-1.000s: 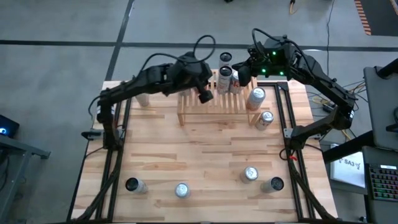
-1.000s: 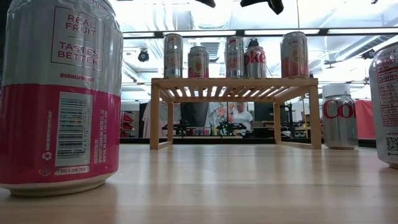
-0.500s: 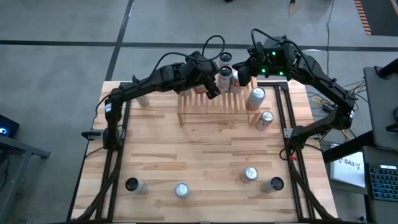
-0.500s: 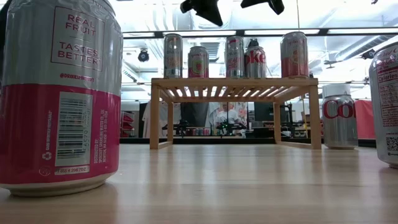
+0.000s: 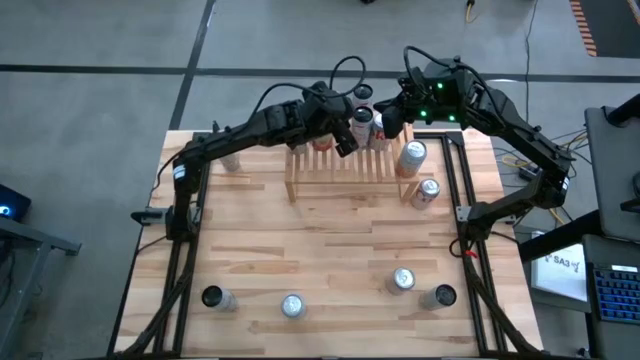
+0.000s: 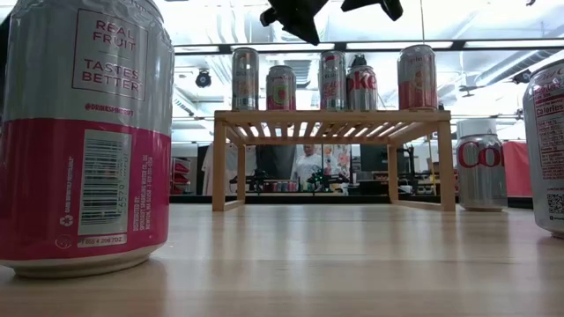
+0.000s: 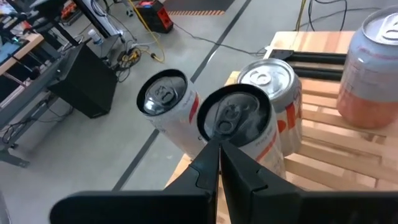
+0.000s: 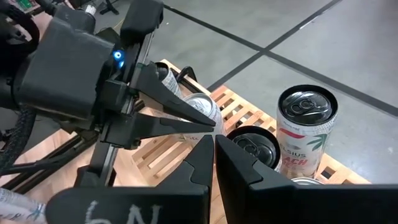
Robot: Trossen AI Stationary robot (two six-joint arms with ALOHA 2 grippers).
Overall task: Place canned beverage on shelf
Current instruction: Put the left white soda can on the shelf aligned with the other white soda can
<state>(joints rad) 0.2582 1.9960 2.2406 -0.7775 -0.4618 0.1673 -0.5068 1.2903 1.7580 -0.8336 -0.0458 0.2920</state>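
The shelf (image 5: 335,172) (image 6: 264,115), a low slatted wooden rack, stands at the table's far middle with several cans upright on its top. My left gripper (image 5: 347,147) (image 7: 219,144) is shut and holds nothing. It slants down over the shelf, its tips right above a dark-topped can (image 7: 233,115); the low view shows a small gap below my left gripper (image 6: 308,37). My right gripper (image 5: 384,127) (image 8: 216,138), shut and with nothing in it, hangs above the shelf's right end.
One can stands on the table just right of the shelf, and one can (image 5: 230,158) at the far left. Several more cans (image 5: 291,305) (image 5: 402,280) stand along the near edge. The tabletop's middle (image 5: 320,240) is bare wood.
My left gripper has moved toward the table's right and far edges and downward, from the shelf's left part to just over the cans at its far middle, staying shut. In the low view it has come down into the picture.
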